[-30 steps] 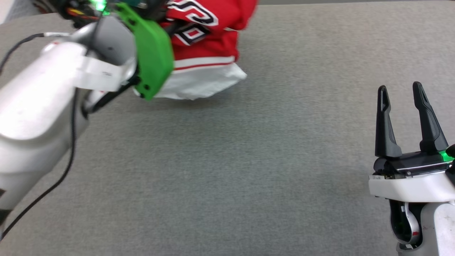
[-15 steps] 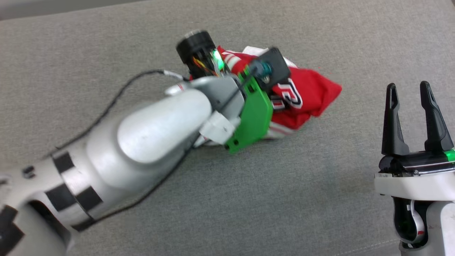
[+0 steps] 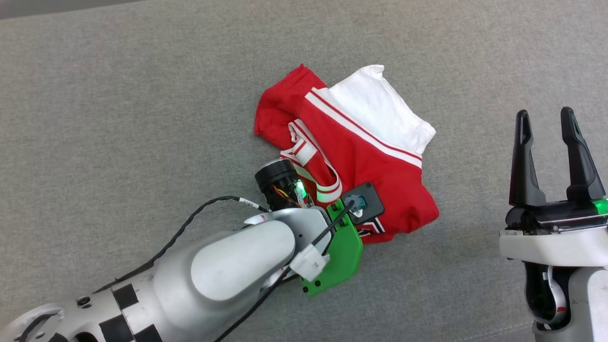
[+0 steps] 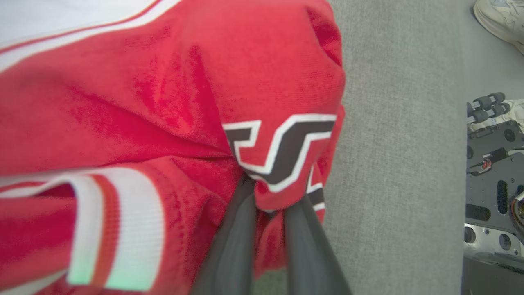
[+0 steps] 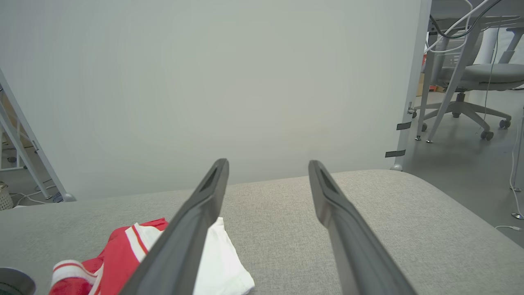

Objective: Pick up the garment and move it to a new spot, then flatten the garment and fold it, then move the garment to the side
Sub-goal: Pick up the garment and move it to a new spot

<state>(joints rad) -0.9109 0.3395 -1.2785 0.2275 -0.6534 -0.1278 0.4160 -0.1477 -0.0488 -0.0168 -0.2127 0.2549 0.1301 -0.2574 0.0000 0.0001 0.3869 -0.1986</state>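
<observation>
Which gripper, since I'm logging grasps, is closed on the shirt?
The left gripper: it pinches the red shirt at the black lettering, while the right gripper stands open, apart from it.

The crumpled red jersey-style T-shirt with white sleeves point(image 4: 163, 82) swallows the fingertips of the left end effector point(image 4: 272, 194); the pinch itself is buried in cloth. Its black, white-outlined lettering point(image 4: 282, 151) is folded to an unreadable fragment. Close up, its striped trim point(image 4: 114, 229) is blurred, and the shirt runs past the left wrist view's top and left edges.

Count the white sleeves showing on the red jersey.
1. One white sleeve lies at the garment's far edge; a second may be hidden under the bunched red cloth.
</observation>
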